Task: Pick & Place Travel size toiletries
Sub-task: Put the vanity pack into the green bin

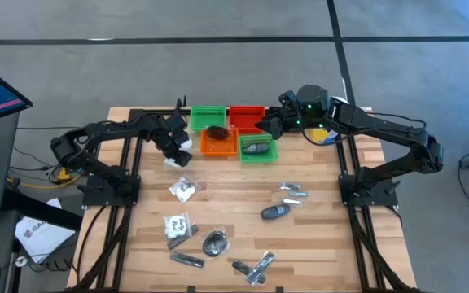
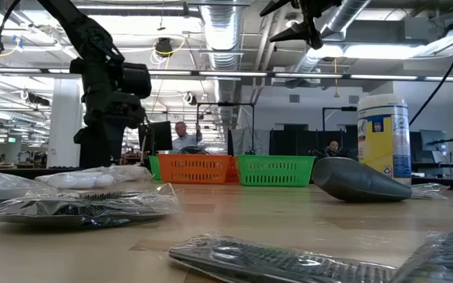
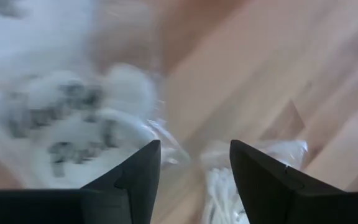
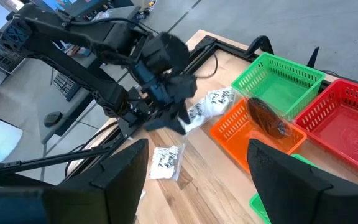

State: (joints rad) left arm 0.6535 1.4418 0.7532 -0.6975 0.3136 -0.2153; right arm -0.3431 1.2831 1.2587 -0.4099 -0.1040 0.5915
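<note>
- High view: four trays sit in a cluster at the table's far edge, a green tray [image 1: 208, 116], a red tray [image 1: 247, 116], an orange tray [image 1: 218, 143] and a second green tray [image 1: 258, 150].
- The orange tray holds one dark oval piece; the second green tray holds one grey oval.
- Loose toiletries lie across the near boards: two clear packets with white contents [image 1: 184, 190], one dark round piece in plastic [image 1: 215, 242], one dark grey oval [image 1: 276, 212], and about five slim silvery sachets [image 1: 294, 189].
- The left gripper [image 1: 179, 155] is just left of the orange tray with a white packet [image 1: 182, 144] at its tip; the right gripper [image 1: 269, 124] hangs over the red tray.
- Low view: one tall white canister [image 2: 384, 137] stands right of the trays, with one grey oval lying before it.
- Left wrist view: its two dark fingers [image 3: 132, 180] stand apart, a clear packet of white contents showing between them; whether they press it cannot be told.
- Right wrist view: the right arm's two fingers [image 4: 120, 168] stand wide apart with nothing between them, above the trays.
</note>
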